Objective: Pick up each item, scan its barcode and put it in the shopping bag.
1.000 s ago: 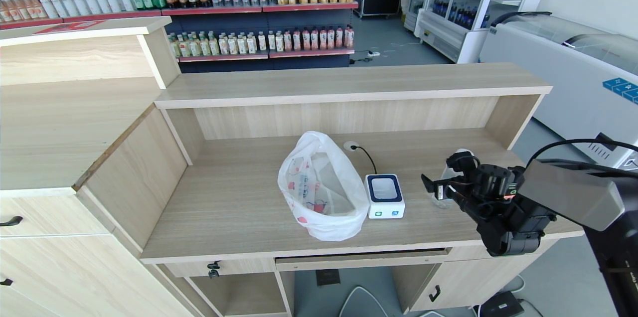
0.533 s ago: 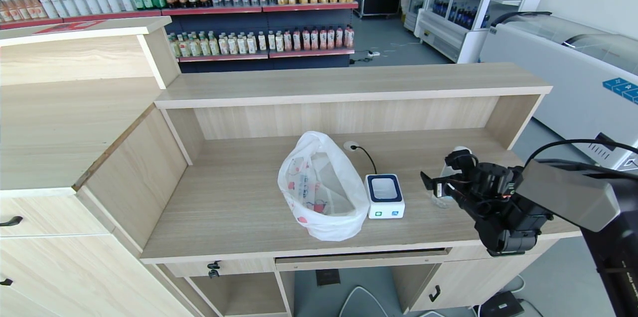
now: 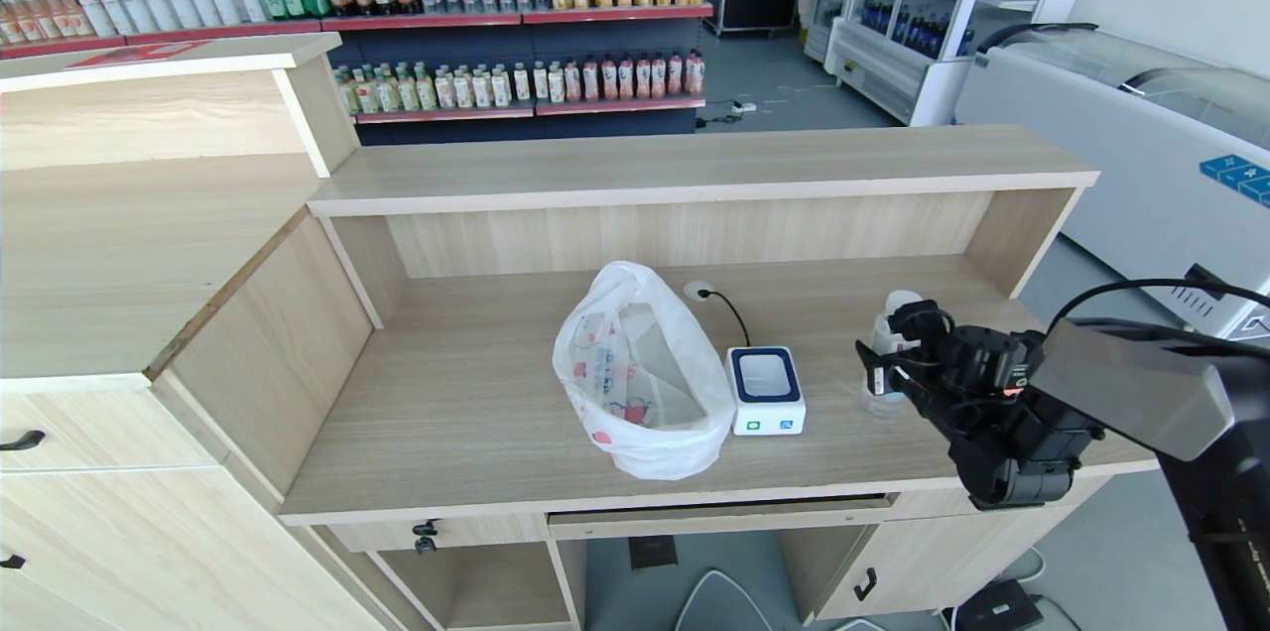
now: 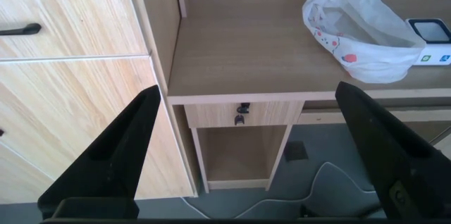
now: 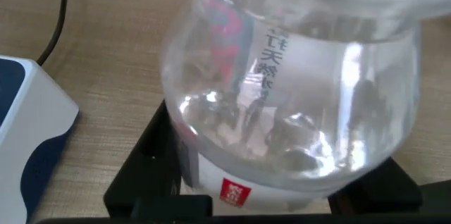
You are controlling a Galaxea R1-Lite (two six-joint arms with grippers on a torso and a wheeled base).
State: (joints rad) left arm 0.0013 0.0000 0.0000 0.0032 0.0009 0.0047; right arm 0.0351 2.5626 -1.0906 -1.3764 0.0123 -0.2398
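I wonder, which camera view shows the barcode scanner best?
The head view: the whole barcode scanner sits on the counter beside the shopping bag. The left wrist view crops it at the frame edge; the right wrist view catches one corner.

Right gripper [image 3: 883, 353] clamped on bottle [image 5: 296, 97], left gripper [image 4: 246, 90] spread wide

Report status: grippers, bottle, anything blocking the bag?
Left gripper open, off the counter front. Right gripper shut on the bottle, upright on the counter. Scanner sits between bottle and shopping bag.
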